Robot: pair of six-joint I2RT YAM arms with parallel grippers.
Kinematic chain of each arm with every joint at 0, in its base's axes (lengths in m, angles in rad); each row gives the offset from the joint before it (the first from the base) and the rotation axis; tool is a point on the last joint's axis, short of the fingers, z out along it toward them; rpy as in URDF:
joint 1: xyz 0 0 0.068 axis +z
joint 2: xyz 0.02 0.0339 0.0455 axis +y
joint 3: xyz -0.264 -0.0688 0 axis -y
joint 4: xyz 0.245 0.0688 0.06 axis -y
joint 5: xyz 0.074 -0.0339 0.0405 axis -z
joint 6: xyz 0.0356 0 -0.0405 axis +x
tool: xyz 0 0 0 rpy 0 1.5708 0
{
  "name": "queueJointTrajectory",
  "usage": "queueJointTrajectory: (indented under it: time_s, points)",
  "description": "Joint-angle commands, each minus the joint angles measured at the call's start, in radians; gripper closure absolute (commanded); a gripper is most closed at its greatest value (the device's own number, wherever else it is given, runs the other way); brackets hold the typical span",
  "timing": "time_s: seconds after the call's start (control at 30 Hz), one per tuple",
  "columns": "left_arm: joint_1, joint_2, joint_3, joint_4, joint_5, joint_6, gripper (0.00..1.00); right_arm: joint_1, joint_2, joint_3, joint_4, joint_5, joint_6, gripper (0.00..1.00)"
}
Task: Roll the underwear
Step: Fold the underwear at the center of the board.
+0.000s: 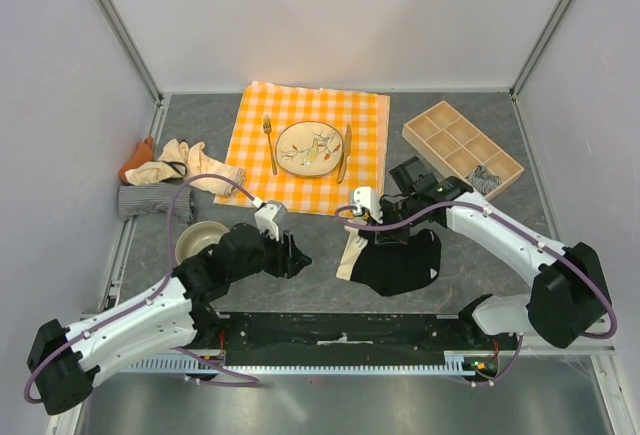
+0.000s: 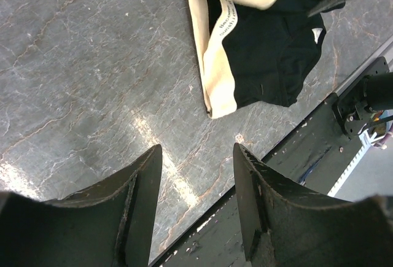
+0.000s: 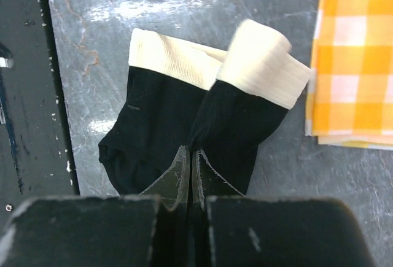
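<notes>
Top camera first: the black underwear [image 1: 400, 260] lay on the counter [image 1: 320, 285], close to my arms. Left wrist: my left claw [image 2: 196, 156] hung half wide over the counter, holding nothing. Right wrist: my right claw [image 3: 189, 159] was shut, pinching the underwear's black cloth.

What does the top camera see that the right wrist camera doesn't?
Only the top view shows the plate, the wooden tray, the bowl and the pile of other underwear at the left. Only the right wrist view shows, up close, its fingers pinched shut on the black underwear. Both show that black underwear with its cream band, the checked tablecloth and the grey table.
</notes>
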Motion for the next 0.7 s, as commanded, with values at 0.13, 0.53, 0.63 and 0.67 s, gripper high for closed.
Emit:
queueJointTrajectory:
  time_s: [0.13, 0.53, 0.63, 0.67]
  points:
    - [0.005, -0.031, -0.03, 0.0, -0.008, -0.059, 0.44, 0.12, 0.036, -0.067, 0.021, 0.092, -0.027, 1.0]
    - [0.005, 0.024, -0.065, 0.115, 0.067, -0.097, 0.44, 0.188, 0.086, -0.106, 0.023, 0.131, -0.066, 0.97]
    - [0.005, 0.067, -0.073, 0.173, 0.096, -0.114, 0.44, 0.197, 0.081, -0.106, 0.028, 0.135, -0.072, 0.97]
    - [0.003, 0.091, -0.073, 0.183, 0.101, -0.117, 0.43, 0.202, 0.079, -0.104, 0.028, 0.129, -0.072, 0.97]
